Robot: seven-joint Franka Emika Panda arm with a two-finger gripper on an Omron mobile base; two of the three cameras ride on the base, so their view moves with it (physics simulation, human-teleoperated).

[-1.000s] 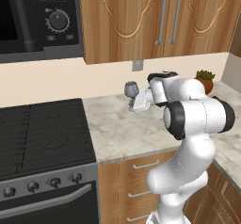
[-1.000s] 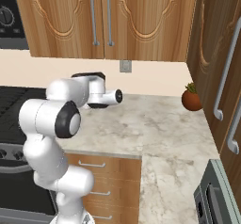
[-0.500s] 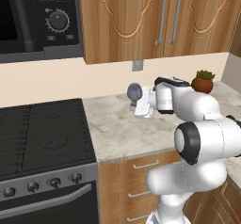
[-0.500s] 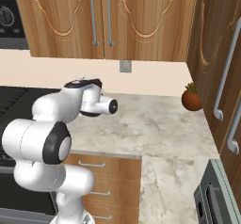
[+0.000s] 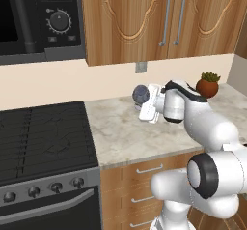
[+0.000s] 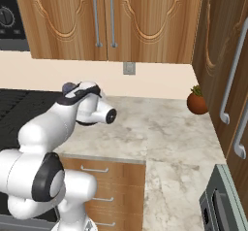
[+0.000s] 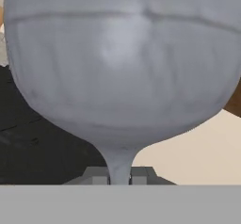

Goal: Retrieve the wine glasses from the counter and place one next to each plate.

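Pinching the thin stem of a wine glass, the gripper has its jaws nearly together.
Its bowl rides above the counter, near the back edge and just right of the stove; a quick swing with so slim a hold could tilt the glass or knock it against the wall.
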